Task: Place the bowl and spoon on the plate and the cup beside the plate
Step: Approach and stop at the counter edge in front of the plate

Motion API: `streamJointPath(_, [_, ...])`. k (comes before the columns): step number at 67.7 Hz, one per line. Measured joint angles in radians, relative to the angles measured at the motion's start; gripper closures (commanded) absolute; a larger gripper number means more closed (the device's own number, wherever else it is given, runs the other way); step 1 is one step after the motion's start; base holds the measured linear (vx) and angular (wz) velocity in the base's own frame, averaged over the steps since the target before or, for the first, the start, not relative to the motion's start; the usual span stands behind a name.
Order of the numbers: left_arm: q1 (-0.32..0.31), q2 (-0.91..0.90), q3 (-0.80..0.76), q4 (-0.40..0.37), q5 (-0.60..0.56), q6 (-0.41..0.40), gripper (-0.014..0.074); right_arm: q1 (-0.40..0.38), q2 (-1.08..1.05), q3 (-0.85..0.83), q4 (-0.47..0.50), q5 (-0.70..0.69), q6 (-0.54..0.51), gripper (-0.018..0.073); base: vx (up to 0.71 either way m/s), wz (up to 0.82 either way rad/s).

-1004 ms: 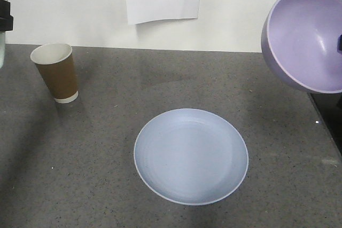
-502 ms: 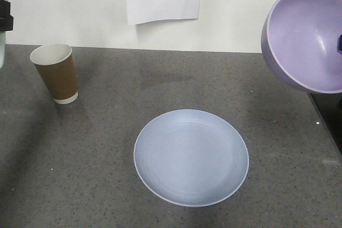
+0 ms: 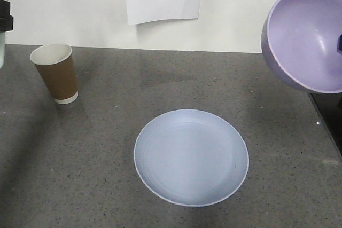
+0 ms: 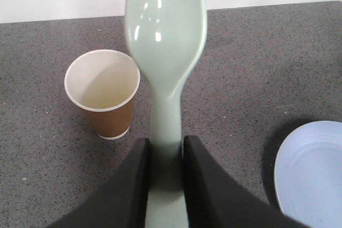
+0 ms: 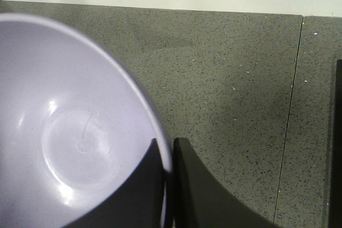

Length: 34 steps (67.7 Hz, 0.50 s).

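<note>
Above the counter (image 3: 80,158), the left gripper (image 4: 165,153) clamps the spoon (image 4: 165,30), the right gripper (image 5: 170,158) pinches the bowl (image 5: 69,121) rim.

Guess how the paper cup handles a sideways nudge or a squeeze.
The cup looks empty in the left wrist view, so it is probably very light and easy to shove. It stands upright on a base narrower than its rim, so a high push would likely tip it rather than slide it. Its thin-looking wall and open top would probably dent under a firm squeeze.
</note>
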Motion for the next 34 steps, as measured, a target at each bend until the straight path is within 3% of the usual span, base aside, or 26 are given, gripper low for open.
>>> streamJointPath(34, [0.0, 0.0, 0.0, 0.0, 0.0, 0.0, 0.0603, 0.0, 0.0, 0.0, 0.0, 0.0, 0.0, 0.0566, 0.0, 0.0])
